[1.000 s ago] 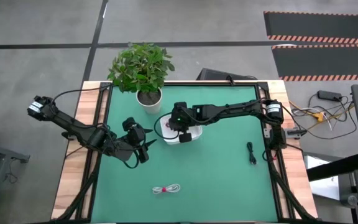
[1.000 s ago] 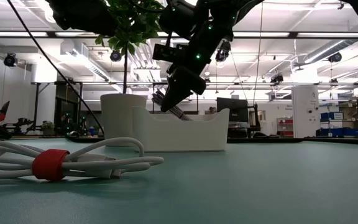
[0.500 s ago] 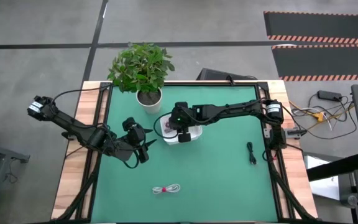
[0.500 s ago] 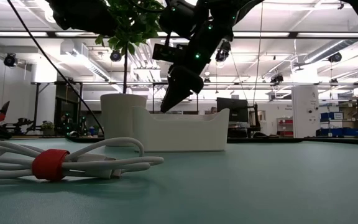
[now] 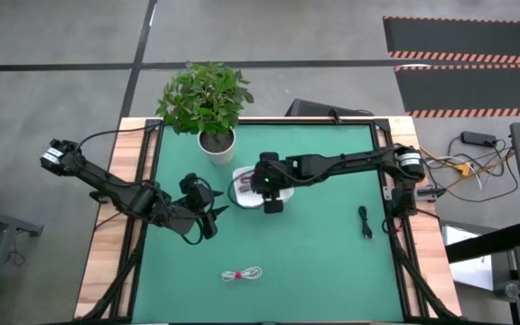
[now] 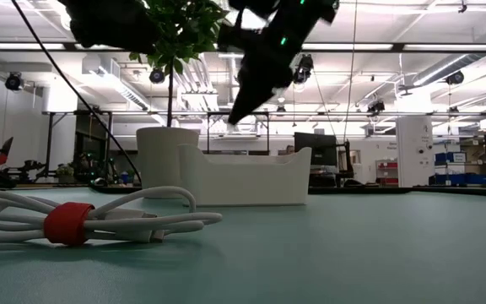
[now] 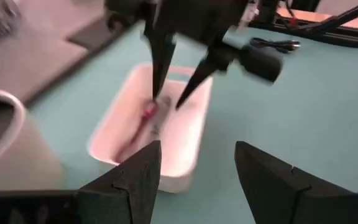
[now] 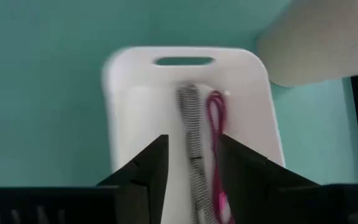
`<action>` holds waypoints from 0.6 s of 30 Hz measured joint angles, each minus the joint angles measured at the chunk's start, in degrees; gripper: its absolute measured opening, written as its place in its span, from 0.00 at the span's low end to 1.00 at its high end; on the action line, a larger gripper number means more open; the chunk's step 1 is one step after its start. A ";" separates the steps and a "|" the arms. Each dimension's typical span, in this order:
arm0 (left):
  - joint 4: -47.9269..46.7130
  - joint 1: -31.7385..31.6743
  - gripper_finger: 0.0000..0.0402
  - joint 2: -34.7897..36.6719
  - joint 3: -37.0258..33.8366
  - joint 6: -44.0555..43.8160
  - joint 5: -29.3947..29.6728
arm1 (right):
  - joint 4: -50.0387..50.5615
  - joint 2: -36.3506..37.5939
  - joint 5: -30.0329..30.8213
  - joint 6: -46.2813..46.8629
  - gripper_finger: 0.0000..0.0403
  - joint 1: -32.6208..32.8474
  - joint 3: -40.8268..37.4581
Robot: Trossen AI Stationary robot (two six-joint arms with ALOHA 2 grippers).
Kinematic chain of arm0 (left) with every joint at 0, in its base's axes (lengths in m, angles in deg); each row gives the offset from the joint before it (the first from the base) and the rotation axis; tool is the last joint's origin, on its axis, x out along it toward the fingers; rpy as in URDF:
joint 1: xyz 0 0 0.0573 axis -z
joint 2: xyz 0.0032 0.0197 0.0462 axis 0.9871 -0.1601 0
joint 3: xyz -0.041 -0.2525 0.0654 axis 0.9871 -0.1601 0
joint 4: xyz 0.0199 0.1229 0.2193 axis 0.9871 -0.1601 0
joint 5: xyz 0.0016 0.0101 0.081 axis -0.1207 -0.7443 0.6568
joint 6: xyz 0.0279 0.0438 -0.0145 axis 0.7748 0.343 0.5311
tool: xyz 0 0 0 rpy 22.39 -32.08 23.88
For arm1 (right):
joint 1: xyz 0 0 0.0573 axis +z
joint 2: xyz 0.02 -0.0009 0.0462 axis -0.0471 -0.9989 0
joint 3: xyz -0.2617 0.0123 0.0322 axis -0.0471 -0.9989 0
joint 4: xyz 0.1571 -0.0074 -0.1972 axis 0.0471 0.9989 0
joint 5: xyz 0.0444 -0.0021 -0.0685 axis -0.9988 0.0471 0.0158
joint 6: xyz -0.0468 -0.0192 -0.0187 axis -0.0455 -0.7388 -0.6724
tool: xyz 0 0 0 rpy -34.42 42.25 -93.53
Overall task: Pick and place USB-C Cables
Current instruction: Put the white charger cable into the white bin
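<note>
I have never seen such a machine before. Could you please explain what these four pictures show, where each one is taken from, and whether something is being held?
It is a robot with two dark arms at a green table. One picture looks straight down, one looks level across the tabletop, and two come from cameras on the arms' wrists. On the table stand a potted plant and a white tray, which holds a dark red cable and a silver-grey cable. A white cable with a red tie and a black cable lie loose on the table. The right gripper hangs above the tray, fingers apart, holding nothing. The left gripper waits beside the tray, open and empty.
</note>
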 joint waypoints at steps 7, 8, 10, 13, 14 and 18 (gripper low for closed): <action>0.16 1.24 0.47 -4.90 -0.04 -7.69 -6.39 | -2.89 9.05 0.00 1.82 0.25 6.09 -6.72; 0.69 1.40 0.47 -5.92 -0.11 -7.76 -6.91 | -4.36 10.52 -0.02 2.03 0.25 6.91 -8.19; 2.90 1.50 0.47 -7.87 -0.11 -8.36 -8.43 | -7.93 13.04 0.00 2.15 0.24 8.41 -11.36; 6.55 1.48 0.47 -10.78 -0.11 -9.28 -11.30 | -14.61 16.56 -0.02 2.20 0.23 10.36 -16.55; 8.11 1.50 0.47 -11.67 -0.11 -9.31 -12.42 | -16.92 17.70 -0.02 2.17 0.22 10.85 -18.33; 13.32 1.58 0.47 -15.27 -0.05 -10.87 -17.61 | -27.50 21.94 -0.03 1.70 0.21 11.98 -25.51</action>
